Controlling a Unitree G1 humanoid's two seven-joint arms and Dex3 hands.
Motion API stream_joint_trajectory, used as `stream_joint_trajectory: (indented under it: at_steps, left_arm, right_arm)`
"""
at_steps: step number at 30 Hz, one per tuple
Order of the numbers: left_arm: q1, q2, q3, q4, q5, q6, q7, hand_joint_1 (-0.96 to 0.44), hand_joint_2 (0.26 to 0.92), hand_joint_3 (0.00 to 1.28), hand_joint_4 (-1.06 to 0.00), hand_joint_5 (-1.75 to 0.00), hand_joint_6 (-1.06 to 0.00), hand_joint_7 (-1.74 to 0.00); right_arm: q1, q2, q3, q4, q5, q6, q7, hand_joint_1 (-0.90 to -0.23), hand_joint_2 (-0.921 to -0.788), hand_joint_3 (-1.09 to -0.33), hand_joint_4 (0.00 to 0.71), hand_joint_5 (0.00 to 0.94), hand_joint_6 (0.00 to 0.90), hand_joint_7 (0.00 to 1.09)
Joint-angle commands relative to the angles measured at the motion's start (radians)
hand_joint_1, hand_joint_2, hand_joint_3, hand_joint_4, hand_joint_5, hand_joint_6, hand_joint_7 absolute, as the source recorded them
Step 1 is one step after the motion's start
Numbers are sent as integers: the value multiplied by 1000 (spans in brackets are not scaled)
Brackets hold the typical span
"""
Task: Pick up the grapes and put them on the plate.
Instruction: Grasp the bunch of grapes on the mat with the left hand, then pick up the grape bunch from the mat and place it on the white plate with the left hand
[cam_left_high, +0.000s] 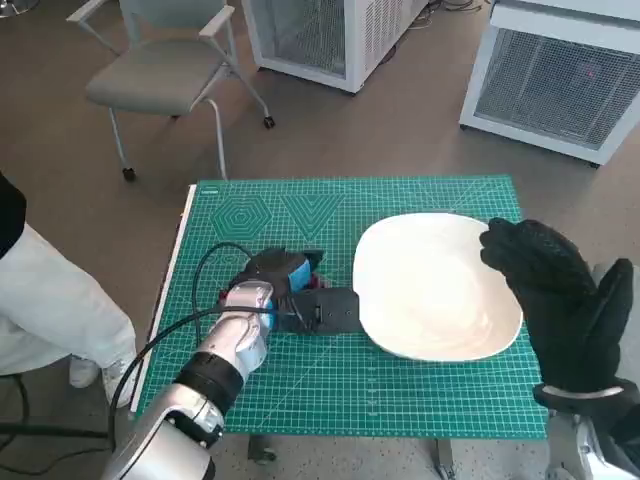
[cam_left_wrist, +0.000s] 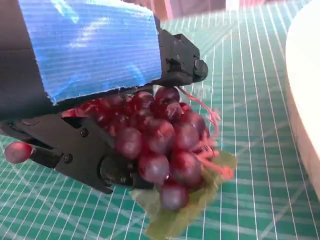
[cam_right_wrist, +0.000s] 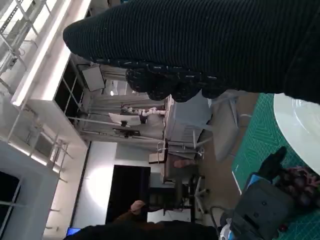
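In the head view a green cutting mat (cam_left_high: 300, 380) with a white grid covered the small table, and the white plate (cam_left_high: 435, 290) lay on it, taken here as the landmark. Just beside the plate's rim, on the side toward the robot's left, the left hand (cam_left_high: 290, 295) rested low over the mat with its blue-taped back up; a trace of dark red showed at its far edge, but the grapes were mostly hidden there. The right hand (cam_left_high: 560, 300), gloved, hung over the plate's opposite rim, fingers loosely spread and holding nothing. Beyond the plate the brown floor carried a grey chair (cam_left_high: 170, 70) and two white cabinets (cam_left_high: 555, 75) with mesh fronts; a person's pale trouser leg (cam_left_high: 50, 300) stood well off to the left-hand side. In the left wrist view the left hand's black fingers (cam_left_wrist: 75, 150) were clasped around a bunch of dark red grapes (cam_left_wrist: 160, 145) with a green leaf (cam_left_wrist: 185, 205) beneath, close above the mat, the plate's pale edge near. One loose grape (cam_left_wrist: 17, 151) showed on the far side of the fingers from the plate. In the right wrist view the glove filled the upper part; past it lay the plate's rim, the mat, the left hand with grapes, and a room with white shelving and a dark screen.
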Motion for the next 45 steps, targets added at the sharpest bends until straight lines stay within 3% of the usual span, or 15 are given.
stream_joint_trajectory:
  at_steps: [1,2,6,10,20,33,39,45]
  left_arm:
    - [25,19,-22,1,11,-23,31,369,687,786,-369,-1686,-633,-215]
    - [28,22,-25,-1,11,-26,32,351,705,756,-365,-1680,-624,-336]
    - [34,34,-28,-17,4,-32,21,119,818,536,-351,-1581,-440,-1141]
    - [36,40,-23,-29,-8,-33,1,29,865,447,-344,-1543,-368,-1419]
    - [63,60,-7,-122,-31,-22,-50,3,919,362,-328,-1534,-328,-1501]
    - [96,100,10,-230,-34,0,-80,2,920,264,-433,-1423,-436,-1393]
    - [112,113,20,-280,-35,6,-82,2,851,360,-463,-1413,-471,-1378]
    - [129,131,31,-343,-42,6,-85,2,884,369,-387,-1484,-394,-1447]
  right_arm:
    - [10,3,2,11,-1,11,-2,-353,-921,-617,419,803,220,988]
    - [10,3,1,11,0,11,-2,-353,-921,-617,419,803,220,988]
    - [8,3,1,13,-1,10,-2,-353,-921,-617,420,803,220,988]
    - [6,4,2,18,-1,7,-1,-353,-921,-617,420,803,220,987]
    - [2,7,5,25,-2,5,1,-351,-921,-617,421,801,221,985]
    - [0,4,1,28,1,5,5,-350,-921,-617,422,800,222,984]
    - [-3,4,1,34,2,3,7,-351,-921,-617,422,800,222,984]
    - [-5,3,1,37,2,1,8,-356,-921,-615,422,800,222,983]
